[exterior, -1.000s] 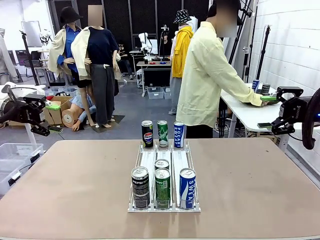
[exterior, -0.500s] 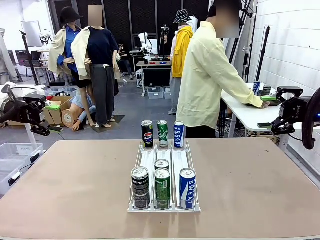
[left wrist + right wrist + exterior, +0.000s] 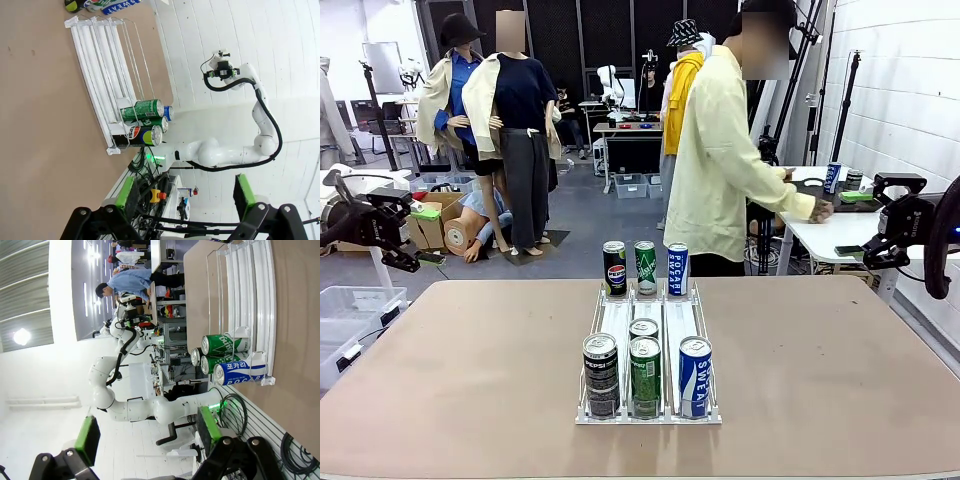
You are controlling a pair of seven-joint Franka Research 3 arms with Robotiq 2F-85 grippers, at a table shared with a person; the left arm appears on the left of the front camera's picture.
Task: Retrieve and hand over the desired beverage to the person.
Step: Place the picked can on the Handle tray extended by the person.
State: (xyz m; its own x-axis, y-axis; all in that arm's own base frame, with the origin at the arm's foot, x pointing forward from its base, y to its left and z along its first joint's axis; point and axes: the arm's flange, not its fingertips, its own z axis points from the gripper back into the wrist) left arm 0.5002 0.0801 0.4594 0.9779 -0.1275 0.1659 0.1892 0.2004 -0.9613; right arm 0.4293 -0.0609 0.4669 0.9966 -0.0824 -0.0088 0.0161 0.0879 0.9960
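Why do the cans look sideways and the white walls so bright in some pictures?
Left wrist view: the camera is rolled, so the white wire can rack lies sideways; the wall looks washed out. Right wrist view: opposite roll, bright glare at left. Front view: even light, cans upright.

Lower centre of the frame, my table [image 3: 450,380] presents matt, smooth brown board. The rack [image 3: 617,325] is glossy white plastic with wire dividers. Cans [image 3: 645,376] show shiny printed metal.
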